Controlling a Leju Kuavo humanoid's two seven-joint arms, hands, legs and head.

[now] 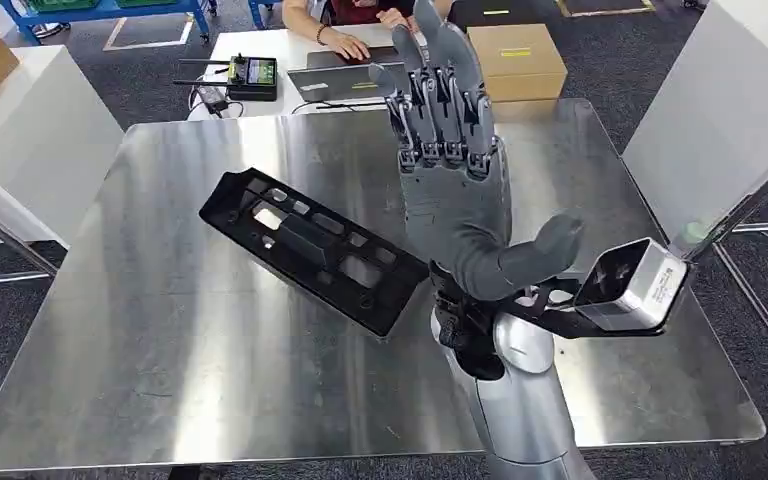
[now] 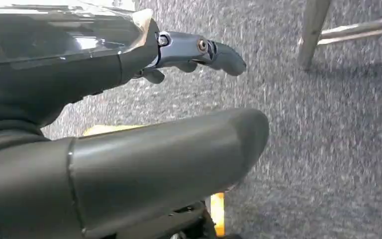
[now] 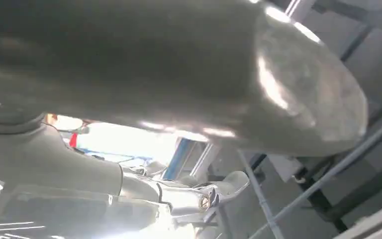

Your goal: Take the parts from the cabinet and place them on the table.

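The right hand (image 1: pixel 455 190) is hovering empty above the far middle of the brushed steel worktop (image 1: pixel 160 380), its dark fingers (image 1: pixel 440 80) stretched straight and apart and its thick thumb (image 1: pixel 540 250) sticking out sideways; the left hand (image 2: pixel 129 149) is hanging over grey carpet, fingers loosely extended and holding nothing, as far as its wrist view is showing. The flat black plastic part with rectangular cut-outs (image 1: pixel 310 248) is lying diagonally on the worktop, just beside the right hand on the robot's left, so at least one part is already sitting where the task wants it. It is looking stiff, thin and fairly light, probably a moulded panel, with smooth faces that may be slippery against hard fingers; taking hold across a long edge, or hooking fingers through one of the cut-outs, is seeming the safest grip. The cabinet itself is not appearing here, so how many parts are waiting there cannot be told. The raised forearm is not covering the part's near corner, and the right wrist view is too blurred and glared to read.
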